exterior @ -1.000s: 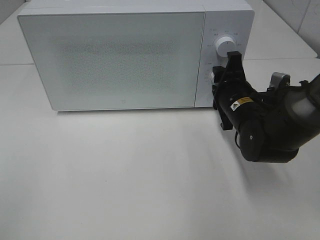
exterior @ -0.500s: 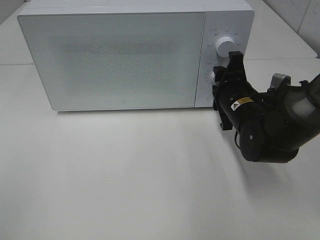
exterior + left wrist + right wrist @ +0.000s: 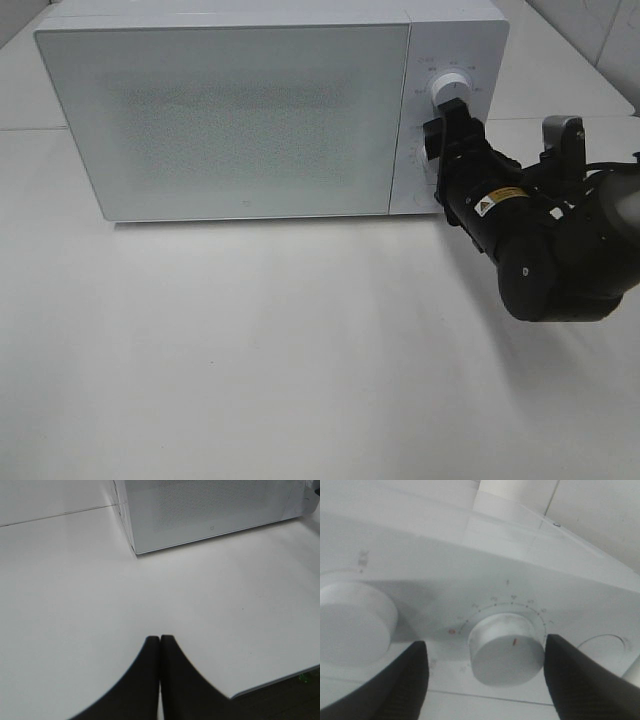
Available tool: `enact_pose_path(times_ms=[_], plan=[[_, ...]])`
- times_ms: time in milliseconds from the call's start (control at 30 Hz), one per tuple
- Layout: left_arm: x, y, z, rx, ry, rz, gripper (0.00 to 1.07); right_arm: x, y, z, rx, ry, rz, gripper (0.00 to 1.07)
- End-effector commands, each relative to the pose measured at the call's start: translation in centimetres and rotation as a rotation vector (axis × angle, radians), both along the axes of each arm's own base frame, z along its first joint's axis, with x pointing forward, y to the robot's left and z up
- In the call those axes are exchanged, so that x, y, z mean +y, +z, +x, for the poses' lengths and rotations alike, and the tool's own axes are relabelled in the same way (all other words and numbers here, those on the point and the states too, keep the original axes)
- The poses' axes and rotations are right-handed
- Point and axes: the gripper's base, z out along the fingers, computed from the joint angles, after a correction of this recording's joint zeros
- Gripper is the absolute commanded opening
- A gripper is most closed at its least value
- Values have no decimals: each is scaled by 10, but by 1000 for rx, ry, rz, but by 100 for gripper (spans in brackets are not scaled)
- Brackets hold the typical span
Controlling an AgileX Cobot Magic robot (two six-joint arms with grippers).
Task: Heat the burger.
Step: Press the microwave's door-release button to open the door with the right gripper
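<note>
The burger is hidden; no view shows it. The white microwave stands at the back of the table with its door closed. My right gripper is at the control panel, just below the upper knob. In the right wrist view my right gripper is open, its fingers standing on either side of the lower knob, which has a red mark, without touching it. My left gripper is shut and empty above the bare table, in front of the microwave.
The white table spreads in front of the microwave. Its front edge shows in the left wrist view. The second knob sits beside the one between the fingers.
My right arm has rolled its wrist and the gripper has shifted slightly up and left along the control panel. The microwave door stays closed. The left arm shows no earlier frame.
</note>
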Motion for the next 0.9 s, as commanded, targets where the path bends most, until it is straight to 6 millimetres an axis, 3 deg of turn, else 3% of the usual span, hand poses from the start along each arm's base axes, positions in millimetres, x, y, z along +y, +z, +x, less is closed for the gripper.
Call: enact_pose_path(times_ms=[33,67,167,233,433,667,900], plan=[[0,0,-3,-33,5,-16,0,7,33,-5,-251,139,-265,64],[0,0,-3,-33,5,-16,0,10,37,-7,-265,205,-389,64],[0,0,-3,-33,5,-16,0,13,39,-9,-274,246,-455,64],[0,0,-3,-33,5,-16,0,18,44,-14,-286,376,-666,64],[0,0,-3,-33,5,-16,0,20,46,-18,-262,460,-795,64],[0,0,-3,-33,5,-16,0,17,48,-32,-159,677,-1085,64],[0,0,-3,-33,5,-16,0,11,49,-41,-53,763,-1167,64]])
